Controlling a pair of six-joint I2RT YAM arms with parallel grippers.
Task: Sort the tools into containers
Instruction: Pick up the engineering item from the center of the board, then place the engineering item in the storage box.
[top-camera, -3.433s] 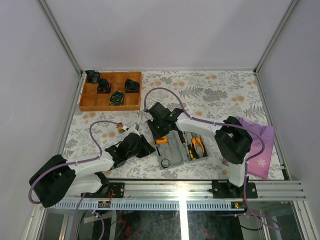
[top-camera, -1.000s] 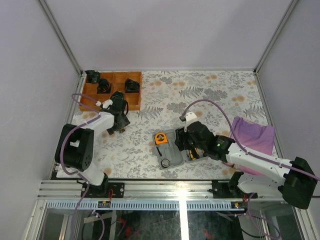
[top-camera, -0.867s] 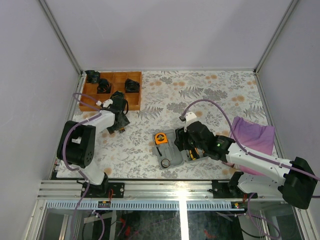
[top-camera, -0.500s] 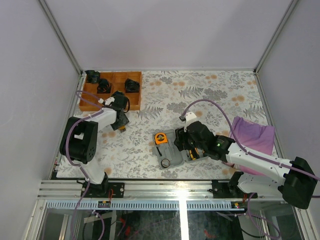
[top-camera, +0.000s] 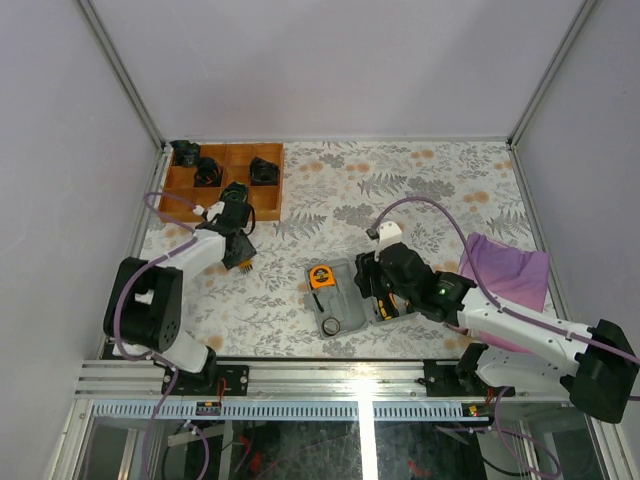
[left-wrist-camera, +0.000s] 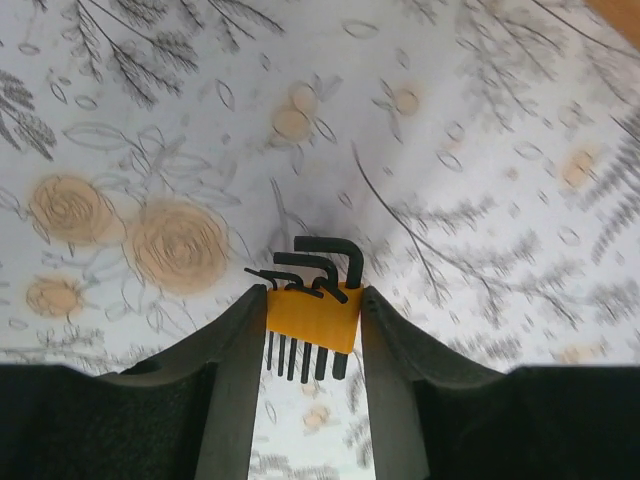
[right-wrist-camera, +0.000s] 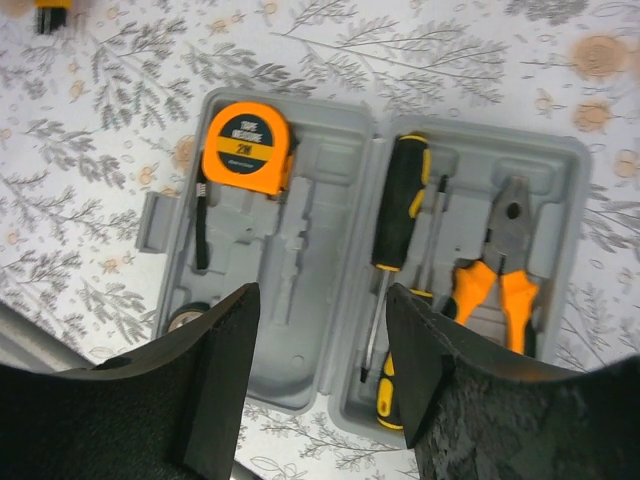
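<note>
Progress looked good: the grey case (right-wrist-camera: 330, 390) lay open near the front edge of the table (top-camera: 450, 190). The orange tape measure (right-wrist-camera: 245, 148) sat in its left half. The black-and-orange screwdriver (right-wrist-camera: 400, 205) and the pliers (right-wrist-camera: 505, 270) were bedded in the right half. A second, smaller screwdriver (right-wrist-camera: 385, 395) appeared to lie beside the first.

One tool was left outside, as far as the views showed. The hex key set (left-wrist-camera: 310, 320) was held just above the flowered table, well apart from the case and just in front of the wooden tray (top-camera: 180, 210). The left gripper (left-wrist-camera: 312, 300) was down on it, with its fingers (left-wrist-camera: 240, 340) pressed against both sides of the orange holder. That was a clamp, and the set had just left the table. A long moulded recess (right-wrist-camera: 300, 250) in the left half stood unfilled, and that was probably where the set belonged.

The right gripper (right-wrist-camera: 320, 295) hung above the middle of the case with its jaws apart, holding nothing.

Room to move looked fair. Bare tablecloth stretched between the key set and the case's left edge. The tray's front wall stood close behind the left arm, so a lift towards the case seemed safer than any swing back. The right arm over the case could crowd a delivery into that left half. The purple cloth (top-camera: 510, 275) lay out of the way at the right.
</note>
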